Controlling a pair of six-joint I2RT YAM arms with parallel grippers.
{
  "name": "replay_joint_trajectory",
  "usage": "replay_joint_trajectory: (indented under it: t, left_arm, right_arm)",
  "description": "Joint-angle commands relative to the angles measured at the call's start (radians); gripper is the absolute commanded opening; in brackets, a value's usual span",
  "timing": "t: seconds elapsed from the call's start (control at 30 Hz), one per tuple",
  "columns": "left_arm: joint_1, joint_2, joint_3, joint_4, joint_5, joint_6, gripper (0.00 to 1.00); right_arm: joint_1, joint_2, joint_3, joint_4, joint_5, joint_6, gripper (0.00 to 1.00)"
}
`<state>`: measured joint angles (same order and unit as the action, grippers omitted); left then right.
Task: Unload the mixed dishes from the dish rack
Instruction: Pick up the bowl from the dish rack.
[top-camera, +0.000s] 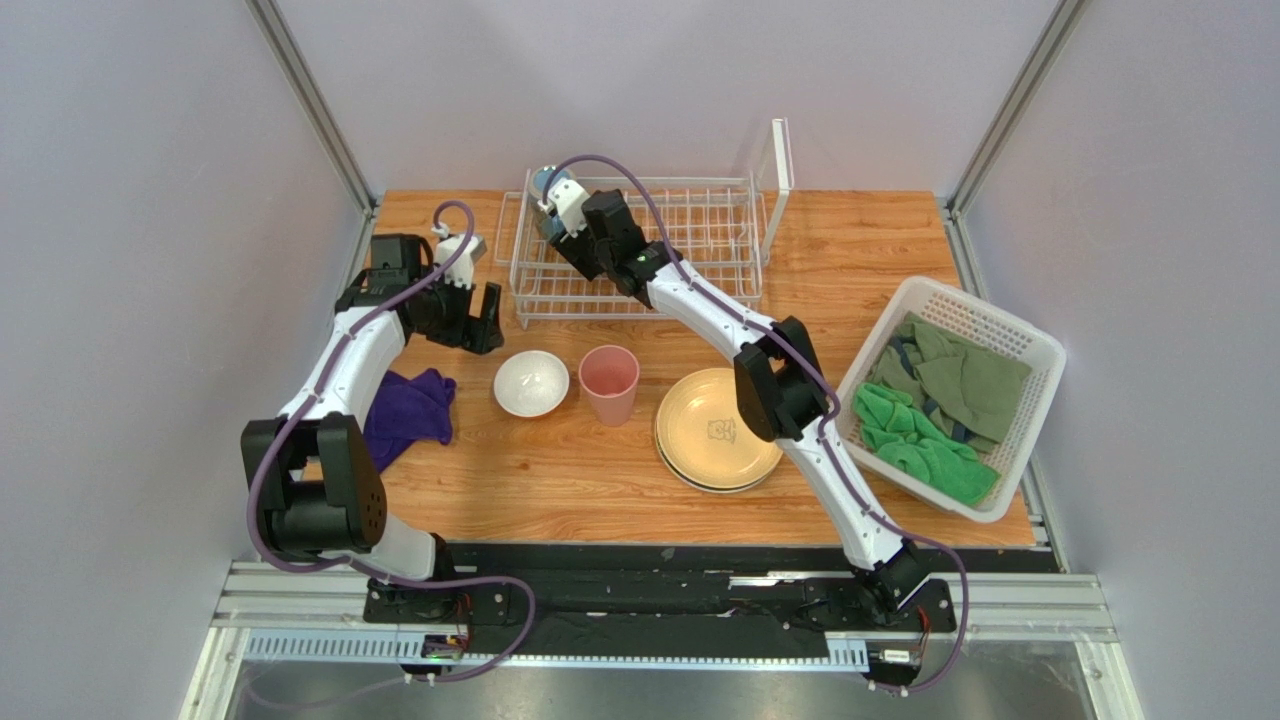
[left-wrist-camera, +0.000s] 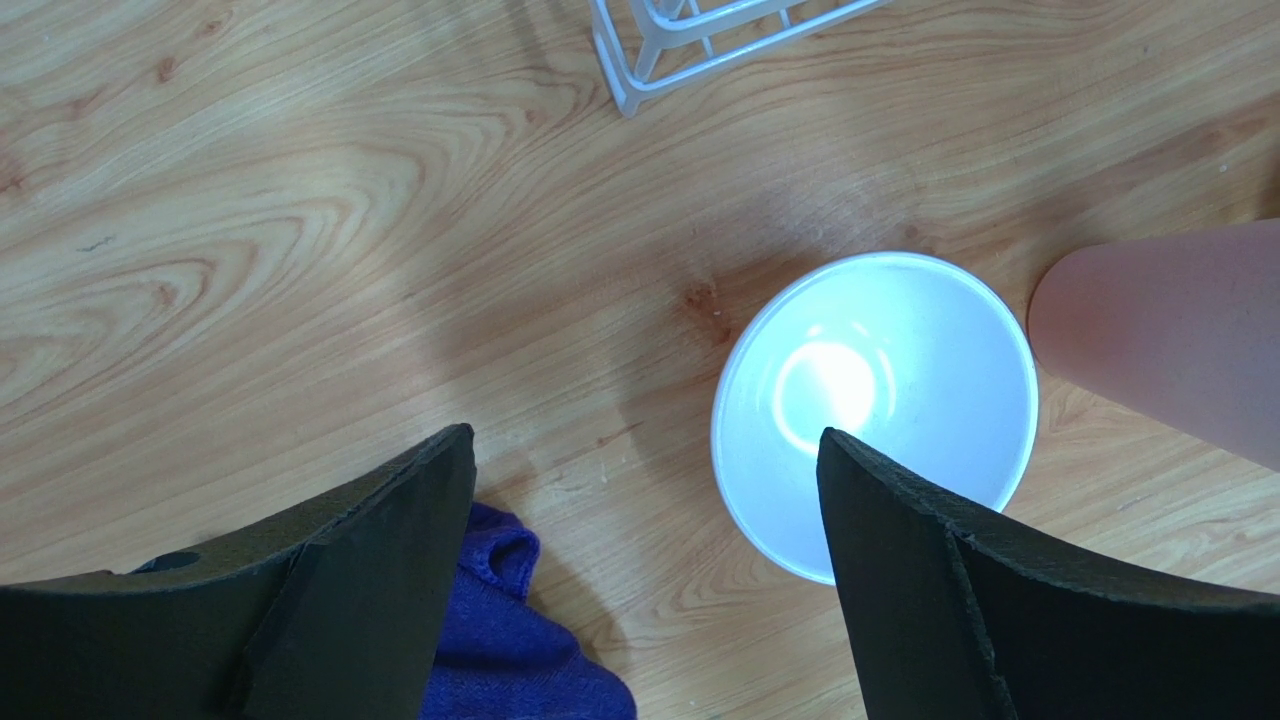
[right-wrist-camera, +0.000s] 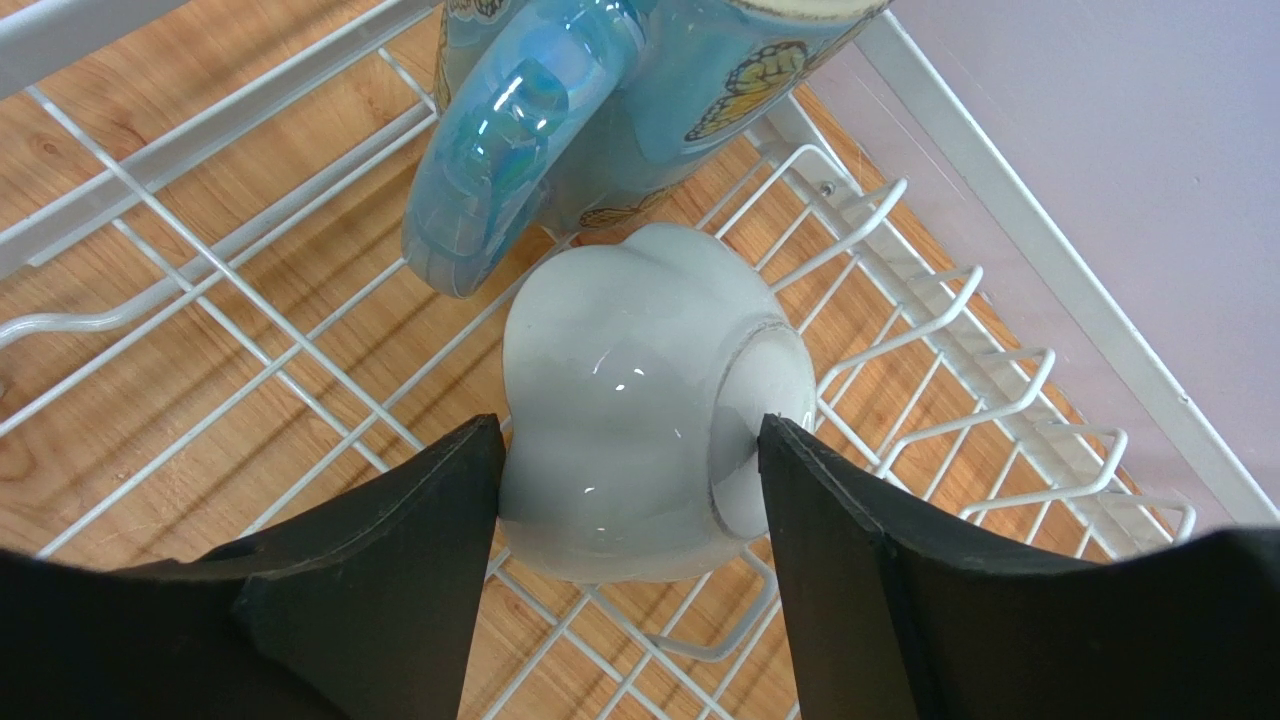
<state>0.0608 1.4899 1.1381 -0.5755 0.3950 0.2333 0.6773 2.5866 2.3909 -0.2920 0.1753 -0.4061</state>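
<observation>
The right gripper (right-wrist-camera: 631, 428) reaches into the far left corner of the dish rack (right-wrist-camera: 977, 285); its two dark fingers (right-wrist-camera: 406, 570) stand on either side of a tipped bowl (right-wrist-camera: 639, 435), each close against the bowl's white outside; whether they press it or only flank it, I cannot tell; the bowl lies on the rack wires with its foot ring turned towards the right finger; just beyond it, touching its far side, sits a blue mug (right-wrist-camera: 601, 105) with a butterfly pattern, its handle turned towards the camera; these two are the only dishes seen in the rack; the tall white panel (top-camera: 780, 180) stands at the rack's right end.

The left gripper (left-wrist-camera: 639, 443) hangs spread wide above the table (top-camera: 571, 480), holding nothing; its right finger overlaps the near edge of a white bowl (left-wrist-camera: 875, 405) that sits upright on the wood; its left finger is over a purple cloth (left-wrist-camera: 511, 645); a corner of the rack shows at the far side of the left wrist view; a pink tumbler (top-camera: 609, 383) stands just right of the white bowl; further right lies a yellow plate (top-camera: 718, 428); at the table's right edge a white basket (top-camera: 1037, 353) holds green cloths (top-camera: 939, 405).
</observation>
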Motion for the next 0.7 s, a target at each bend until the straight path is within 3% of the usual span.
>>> replay_joint_trajectory:
  t: [0.0,0.67]
  left_arm:
    - [0.011,-0.010,0.048,0.014,0.024,0.001,0.91]
    - [0.011,-0.023,0.061,-0.001,0.041,-0.005,0.91]
  right_arm:
    - [-0.005,0.020,0.060,0.047,0.024,0.001,0.65]
    - [-0.001,-0.060,0.059,0.010,0.015,0.043,0.52]
